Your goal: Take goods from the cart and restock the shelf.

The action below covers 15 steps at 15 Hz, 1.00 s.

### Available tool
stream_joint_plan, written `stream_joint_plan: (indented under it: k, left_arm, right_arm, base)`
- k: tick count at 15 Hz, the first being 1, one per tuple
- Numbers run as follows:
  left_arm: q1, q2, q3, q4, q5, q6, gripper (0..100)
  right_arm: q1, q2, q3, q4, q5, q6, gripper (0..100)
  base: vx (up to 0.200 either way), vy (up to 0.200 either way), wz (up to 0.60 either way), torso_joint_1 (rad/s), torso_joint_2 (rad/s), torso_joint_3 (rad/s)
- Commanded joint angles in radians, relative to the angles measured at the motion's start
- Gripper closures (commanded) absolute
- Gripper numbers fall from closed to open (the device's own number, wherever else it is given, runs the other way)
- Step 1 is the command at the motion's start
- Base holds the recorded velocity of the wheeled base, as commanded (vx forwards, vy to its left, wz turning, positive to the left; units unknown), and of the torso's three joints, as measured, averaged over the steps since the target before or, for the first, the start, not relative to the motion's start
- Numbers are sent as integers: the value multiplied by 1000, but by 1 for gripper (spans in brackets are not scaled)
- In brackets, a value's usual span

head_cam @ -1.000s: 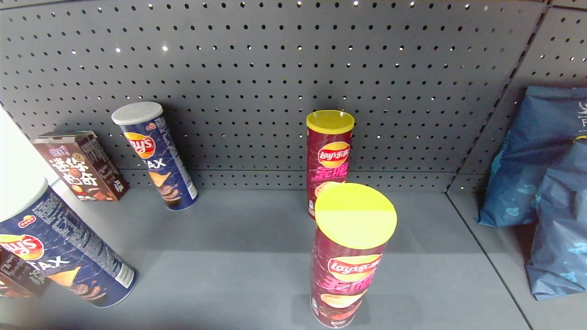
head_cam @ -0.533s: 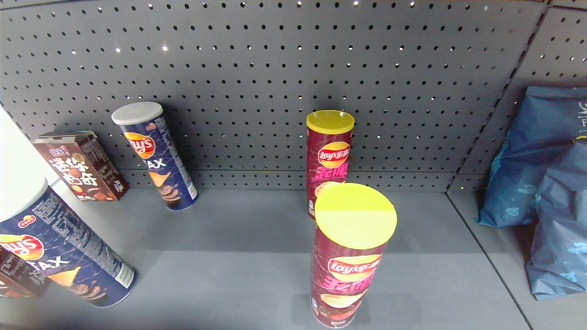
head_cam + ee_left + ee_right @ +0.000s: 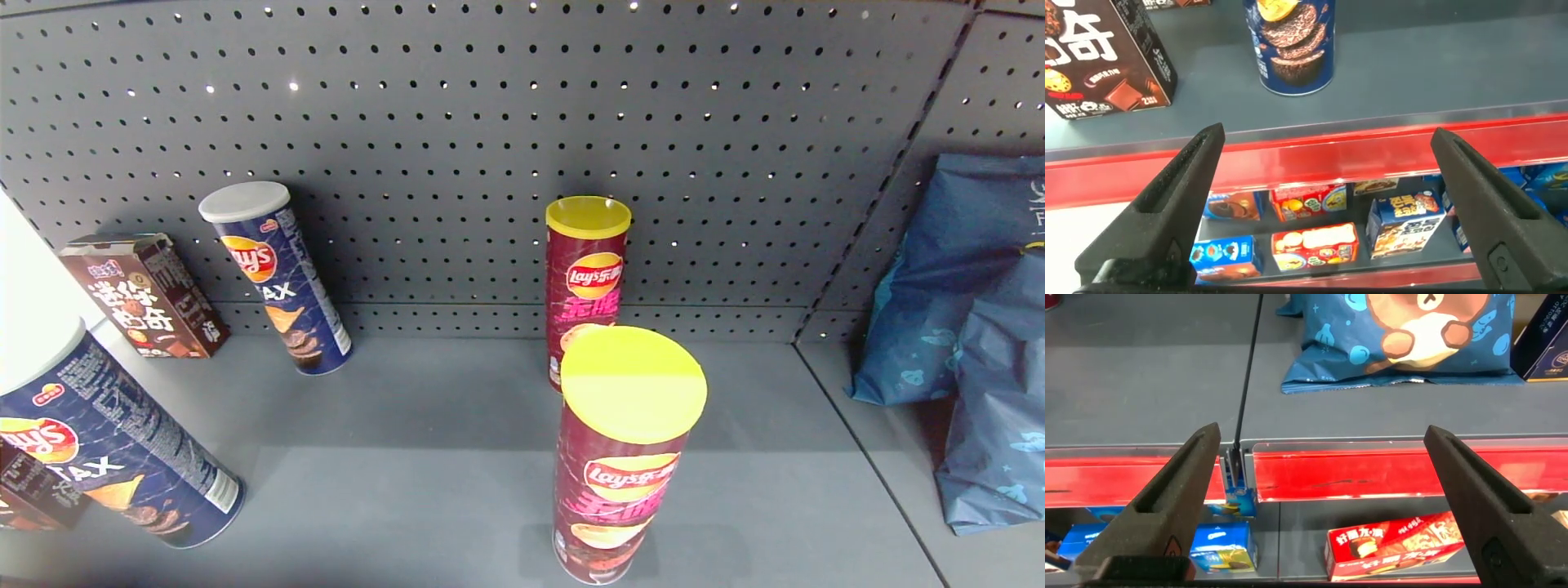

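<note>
On the grey shelf (image 3: 424,457) stand two maroon chip cans with yellow lids, one near the front (image 3: 622,457) and one at the pegboard back (image 3: 586,278). Two navy chip cans stand to the left, one at the back (image 3: 276,278), one large at the front left (image 3: 106,445). A brown cookie box (image 3: 143,296) sits far left. My left gripper (image 3: 1327,204) is open before the shelf's red front rail (image 3: 1315,155), facing a navy can (image 3: 1290,45) and a brown box (image 3: 1102,57). My right gripper (image 3: 1323,494) is open before the red rail (image 3: 1372,469), empty.
Blue snack bags (image 3: 971,327) fill the bay to the right, past a divider; one with a bear print (image 3: 1413,335) lies ahead of the right gripper. The lower shelf holds small boxes (image 3: 1315,245) (image 3: 1396,539). Bare shelf floor lies between the cans.
</note>
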Motion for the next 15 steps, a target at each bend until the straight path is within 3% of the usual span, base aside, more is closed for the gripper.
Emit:
stream_joint_plan:
  k: [1, 3, 6, 15]
  left_arm:
    - [0, 2, 0, 0, -1, 6, 0]
    - [0, 2, 0, 0, -1, 7, 0]
    - [0, 2, 0, 0, -1, 4, 0]
    - [0, 2, 0, 0, 2, -2, 0]
  right_arm:
    - [0, 1, 0, 0, 0, 0, 0]
    - [0, 1, 0, 0, 0, 0, 0]
    - [0, 1, 0, 0, 0, 0, 0]
    - [0, 1, 0, 0, 0, 0, 0]
  base:
    - [0, 0, 0, 0, 0, 0]
    - [0, 0, 0, 0, 0, 0]
    - [0, -200, 0, -4, -1, 2]
    - [0, 0, 0, 0, 0, 0]
